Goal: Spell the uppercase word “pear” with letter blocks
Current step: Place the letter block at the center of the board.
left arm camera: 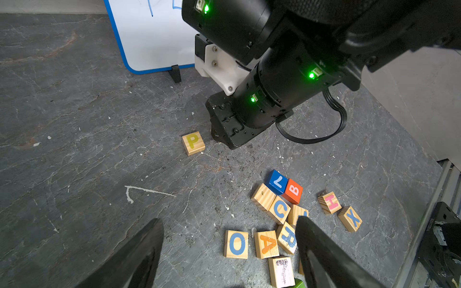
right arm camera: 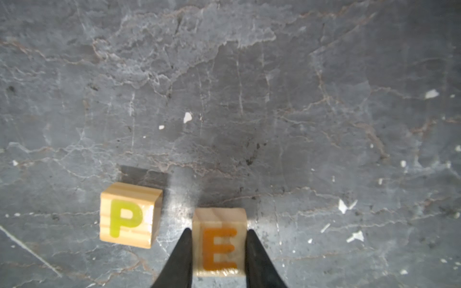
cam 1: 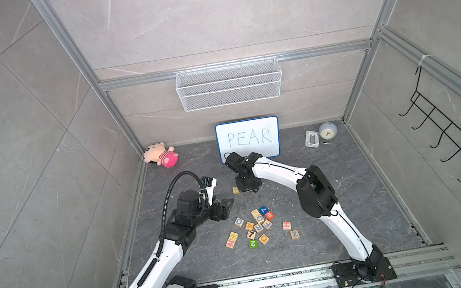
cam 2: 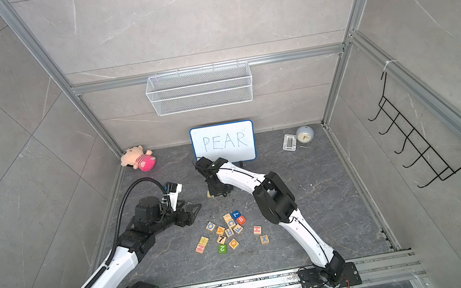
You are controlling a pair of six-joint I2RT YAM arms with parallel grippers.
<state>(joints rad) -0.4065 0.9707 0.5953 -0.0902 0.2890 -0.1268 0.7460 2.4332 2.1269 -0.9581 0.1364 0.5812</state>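
- The table (cam 1: 336, 252) is dark stone. The whiteboard (cam 1: 249, 139) with the written word PEAR stands at its 12 o'clock edge.
- The right gripper (right arm camera: 219, 230) is low over the table, at about 6 o'clock from the whiteboard. Its jaws are clamped on two opposite sides of the E block (right arm camera: 219, 249).
- The left gripper (left arm camera: 228, 220) hovers at about 10 o'clock from the heap of cubes (cam 1: 256, 226). Its jaws are wide apart and hold nothing.
- The P block (cam 1: 236, 190) lies alone on the table, at about 11 o'clock from the heap, with the letter up.
- The E block is just beside the P block, at its 3 o'clock as a top view sees it, with a small gap between them. Both letters read the same way, but the E is not fully in line with the P. I cannot tell if it already rests on the table.
- The A block (left arm camera: 266, 244) and the R block (left arm camera: 288, 237) lie side by side in the heap, not yet taken.
- I judge that the step in hand is placing the second letter. The next move calls for bringing the E in line with the P, setting it down and opening the jaws without pushing it. After that, the A is to be fetched.
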